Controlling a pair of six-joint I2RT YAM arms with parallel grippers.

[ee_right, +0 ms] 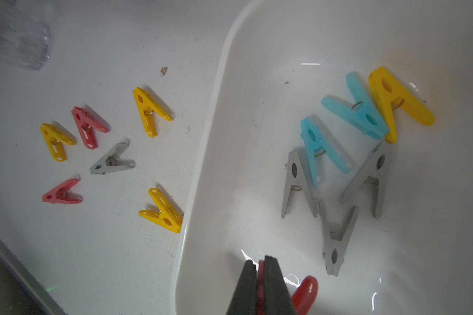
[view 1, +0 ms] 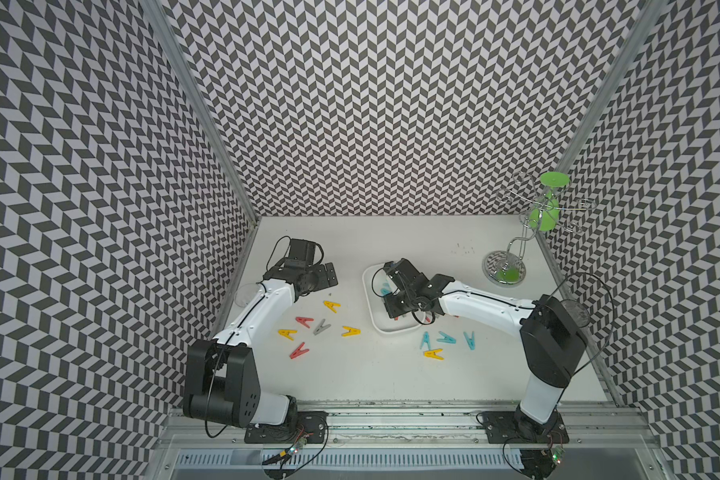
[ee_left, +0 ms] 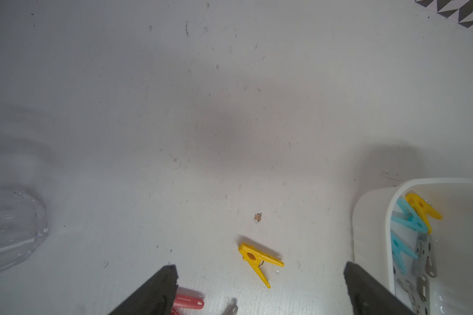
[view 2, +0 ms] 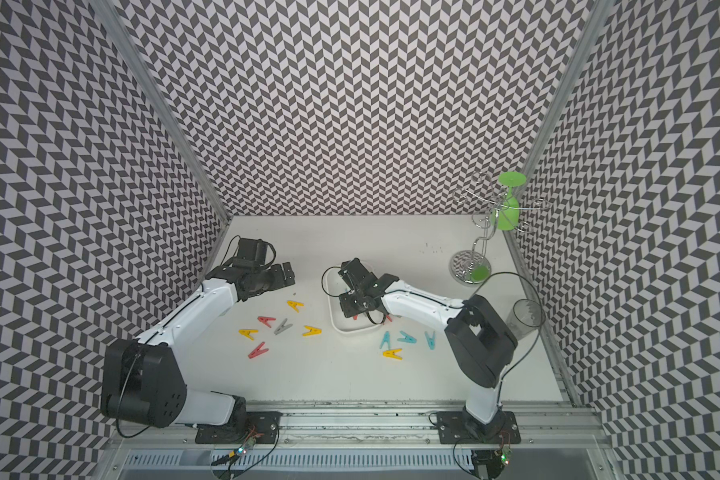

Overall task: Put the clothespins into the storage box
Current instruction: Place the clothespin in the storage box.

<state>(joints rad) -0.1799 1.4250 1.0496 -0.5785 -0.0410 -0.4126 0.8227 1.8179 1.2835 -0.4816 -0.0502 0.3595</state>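
Right claw (ee_right: pixel 260 263) is over the box (ee_right: pixel 202 169), pressed tight on a red clothespin (ee_right: pixel 305 290), so this is the drop-off step. Inside the box I count 6 lying there: 3 grey, 2 blue, 1 yellow. Next move, I'd say, is to spread that claw and let the red one fall, low enough that it can't bounce over the rim.

Left claw (ee_left: pixel 260 268) hangs spread wide and empty above the tabletop (ee_left: pixel 202 109). A yellow clothespin (ee_left: pixel 257 259) sits right beneath it, likely its next pick.

From the box, 6 loose clothespins (view 1: pixel 321 327) lie at 8 o'clock and a smaller bunch (view 1: pixel 446 338) of 4 at 4 o'clock, so 10 to go.

The tabletop's white, scuffed and dotted with specks. Black-and-white zigzag walls (view 1: pixel 391 104) stand on 3 sides. At 2 o'clock there's a wire stand (view 1: pixel 504 266) with a green glass (view 1: pixel 543 216) hung upside down, and a clear cup (view 2: pixel 526 318) by the right arm.
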